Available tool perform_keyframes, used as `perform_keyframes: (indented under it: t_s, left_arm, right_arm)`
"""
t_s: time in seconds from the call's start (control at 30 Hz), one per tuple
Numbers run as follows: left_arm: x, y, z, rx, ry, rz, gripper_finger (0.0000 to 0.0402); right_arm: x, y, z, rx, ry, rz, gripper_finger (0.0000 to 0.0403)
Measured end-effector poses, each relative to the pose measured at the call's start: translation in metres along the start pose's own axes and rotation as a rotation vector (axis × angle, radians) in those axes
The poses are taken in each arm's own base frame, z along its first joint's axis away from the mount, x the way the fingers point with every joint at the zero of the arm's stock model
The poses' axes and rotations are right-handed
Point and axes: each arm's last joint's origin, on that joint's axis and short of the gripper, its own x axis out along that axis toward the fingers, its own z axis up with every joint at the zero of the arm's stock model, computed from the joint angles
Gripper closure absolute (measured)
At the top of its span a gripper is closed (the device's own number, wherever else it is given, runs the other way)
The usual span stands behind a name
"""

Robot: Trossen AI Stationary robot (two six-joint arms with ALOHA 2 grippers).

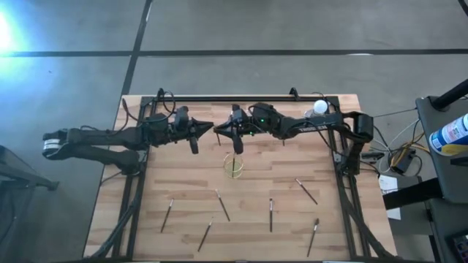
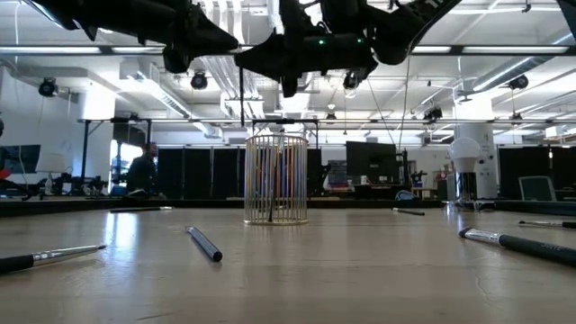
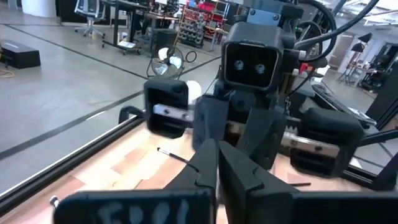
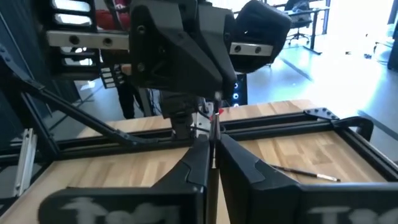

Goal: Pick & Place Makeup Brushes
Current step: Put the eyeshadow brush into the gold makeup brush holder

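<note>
Several makeup brushes lie flat on the near half of the wooden table, among them a brush (image 1: 167,214), a second brush (image 1: 270,214) and a third brush (image 1: 306,191). A wire cup (image 1: 234,164) (image 2: 276,178) stands upright mid-table, with dark sticks leaning inside it. High above and beyond the cup, my left gripper (image 1: 210,126) (image 3: 217,165) and my right gripper (image 1: 218,130) (image 4: 211,152) point level at each other, tip to tip. Both are shut. I see a brush between the right gripper's fingers, and none between the left's. Whether the two grippers touch each other I cannot tell.
A black frame rail (image 1: 241,98) runs along the table's far edge, with side struts down both sides. A white round-topped object (image 1: 319,107) stands at the far right corner. A blue-labelled bottle (image 1: 450,135) sits on a stand off the table's right.
</note>
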Motion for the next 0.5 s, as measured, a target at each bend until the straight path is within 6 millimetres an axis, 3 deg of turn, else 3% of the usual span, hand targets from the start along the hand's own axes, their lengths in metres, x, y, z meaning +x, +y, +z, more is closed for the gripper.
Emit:
perform_keyframes:
  t_s: [0.23,0.5]
  left_arm:
    - [-0.012,0.003,-0.003,0.013,-0.021,-0.006,0.0341]
    - [-0.02,0.015,-0.045,0.017,-0.008,0.002,0.0326]
  right_arm:
    - [-0.025,0.014,0.006,-0.003,-0.019,-0.029,0.0388]
    - [-0.056,0.069,0.003,-0.019,-0.048,-0.077,0.039]
